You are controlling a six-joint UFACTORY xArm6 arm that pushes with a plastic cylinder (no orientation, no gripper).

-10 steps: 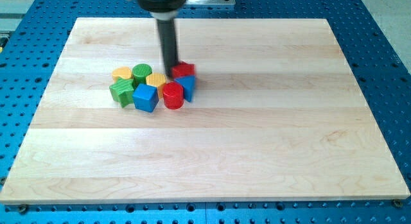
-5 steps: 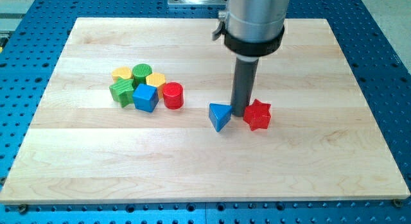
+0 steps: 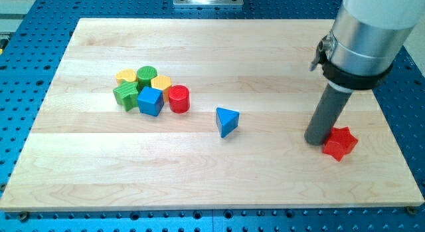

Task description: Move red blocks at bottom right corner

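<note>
The tip (image 3: 317,140) is seen touching the left side of the red star block (image 3: 340,143); the red cylinder (image 3: 178,99) is left far off; no gripper is fitted.

Two red wooden blocks are being shown on the pale wooden desk (image 3: 212,179). The red star-shaped block (image 3: 340,143) is lying flat toward the view's right, below mid-height and short of the bottom right corner, with its points spread outward. It is being touched on its left side by my tip (image 3: 316,140). The red cylinder block (image 3: 178,99) is standing upright well apart to the view's left, pressed against a yellow hexagon.
</note>
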